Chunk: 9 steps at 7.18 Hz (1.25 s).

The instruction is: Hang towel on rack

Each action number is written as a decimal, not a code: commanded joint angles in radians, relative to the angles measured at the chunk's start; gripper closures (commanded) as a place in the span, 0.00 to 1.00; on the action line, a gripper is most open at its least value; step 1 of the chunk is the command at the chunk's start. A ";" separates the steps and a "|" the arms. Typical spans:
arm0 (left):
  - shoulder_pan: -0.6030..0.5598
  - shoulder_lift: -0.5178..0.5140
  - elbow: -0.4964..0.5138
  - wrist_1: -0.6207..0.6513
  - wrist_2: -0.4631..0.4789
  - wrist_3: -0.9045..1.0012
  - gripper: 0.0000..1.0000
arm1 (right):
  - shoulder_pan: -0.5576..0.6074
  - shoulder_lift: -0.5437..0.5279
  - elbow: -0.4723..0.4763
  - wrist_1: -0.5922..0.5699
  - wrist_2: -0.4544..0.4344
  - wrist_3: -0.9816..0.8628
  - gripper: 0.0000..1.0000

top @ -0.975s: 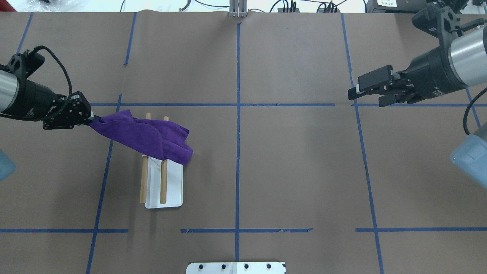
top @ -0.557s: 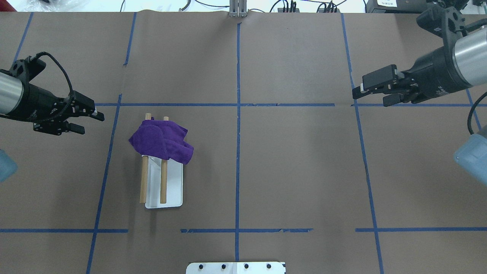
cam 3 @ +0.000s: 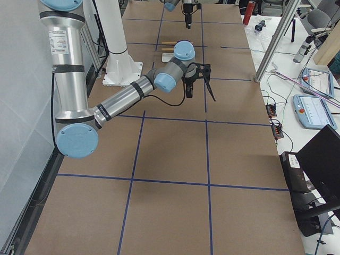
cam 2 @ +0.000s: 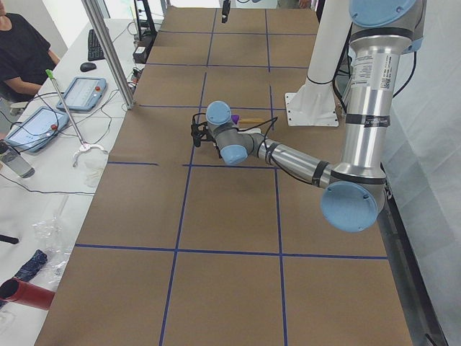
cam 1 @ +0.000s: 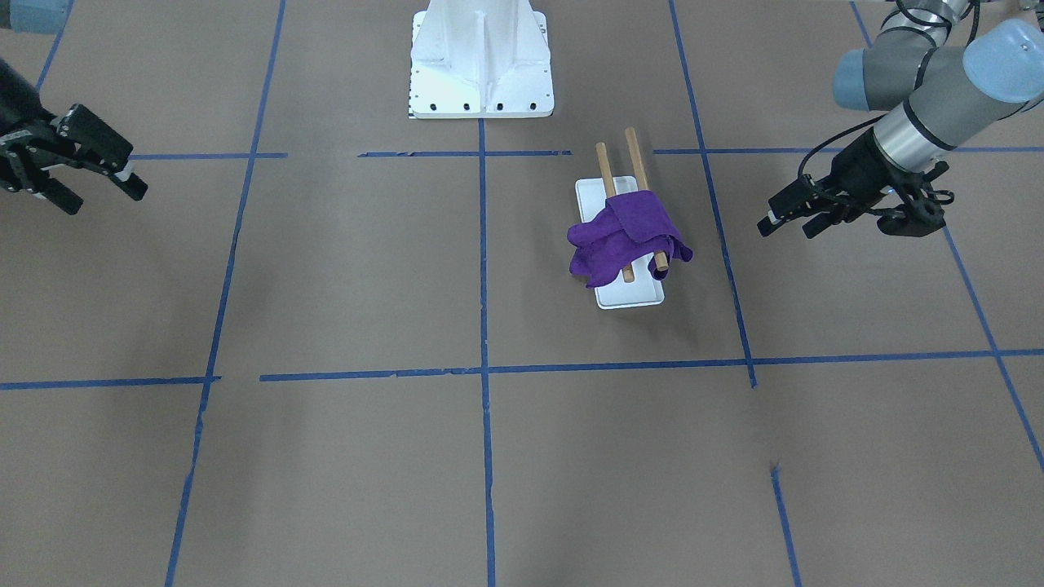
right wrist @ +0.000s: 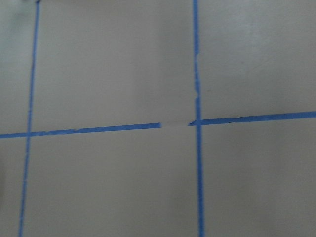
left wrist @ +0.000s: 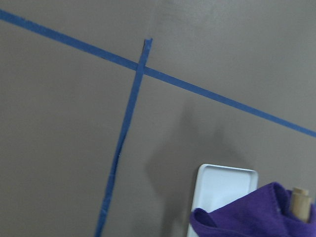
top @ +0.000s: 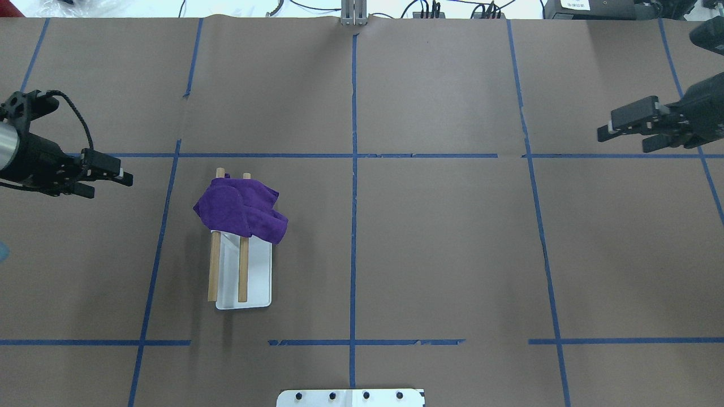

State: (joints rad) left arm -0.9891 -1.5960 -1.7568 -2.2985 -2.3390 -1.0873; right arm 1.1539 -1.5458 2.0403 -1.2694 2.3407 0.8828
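The purple towel (top: pixel 240 212) lies bunched over the far end of the rack (top: pixel 214 271), draped across both wooden dowels above the white tray base (top: pixel 257 277). It also shows in the front-facing view (cam 1: pixel 624 236), with the rack (cam 1: pixel 608 171) behind it. My left gripper (top: pixel 110 185) is open and empty, well to the left of the towel, also seen in the front-facing view (cam 1: pixel 785 227). My right gripper (top: pixel 622 138) is open and empty at the far right of the table, also seen in the front-facing view (cam 1: pixel 102 196). The left wrist view shows the towel's edge (left wrist: pixel 247 217), a dowel tip (left wrist: pixel 298 200) and the tray corner (left wrist: pixel 224 187).
Brown paper with blue tape lines (top: pixel 353 169) covers the table. The white robot pedestal (cam 1: pixel 481 57) stands at the robot's edge. Cables and boxes line the far edge (top: pixel 430 10).
My left gripper let go of the towel and drew back to the left. The towel's freed end dropped onto the rack. My right gripper moved away to the right.
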 commanded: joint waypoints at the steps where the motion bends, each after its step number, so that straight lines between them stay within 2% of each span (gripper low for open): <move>1: -0.136 0.089 0.043 0.007 0.001 0.420 0.00 | 0.151 -0.066 -0.176 -0.002 -0.024 -0.392 0.00; 2: -0.220 0.131 0.054 0.010 0.000 0.601 0.00 | 0.234 -0.065 -0.277 -0.020 -0.041 -0.614 0.00; 3: -0.291 0.160 0.053 0.042 0.000 0.742 0.00 | 0.288 -0.053 -0.302 -0.150 -0.062 -0.789 0.00; 4: -0.381 0.160 0.054 0.142 0.000 0.918 0.00 | 0.331 -0.027 -0.307 -0.276 -0.110 -0.958 0.00; 6: -0.578 0.130 0.036 0.514 0.001 1.193 0.00 | 0.386 -0.042 -0.310 -0.426 -0.100 -1.024 0.00; 7: -0.586 0.076 0.022 0.704 0.000 1.201 0.00 | 0.386 -0.084 -0.301 -0.421 -0.103 -1.010 0.00; 8: -0.586 0.091 0.017 0.816 -0.009 1.201 0.00 | 0.386 -0.088 -0.301 -0.421 -0.103 -1.010 0.00; 9: -0.574 0.141 0.028 0.815 -0.009 1.204 0.00 | 0.386 -0.089 -0.304 -0.420 -0.103 -1.010 0.00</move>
State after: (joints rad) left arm -1.5672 -1.4916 -1.7335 -1.5473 -2.3455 0.1065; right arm 1.5384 -1.6276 1.7379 -1.6867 2.2382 -0.1272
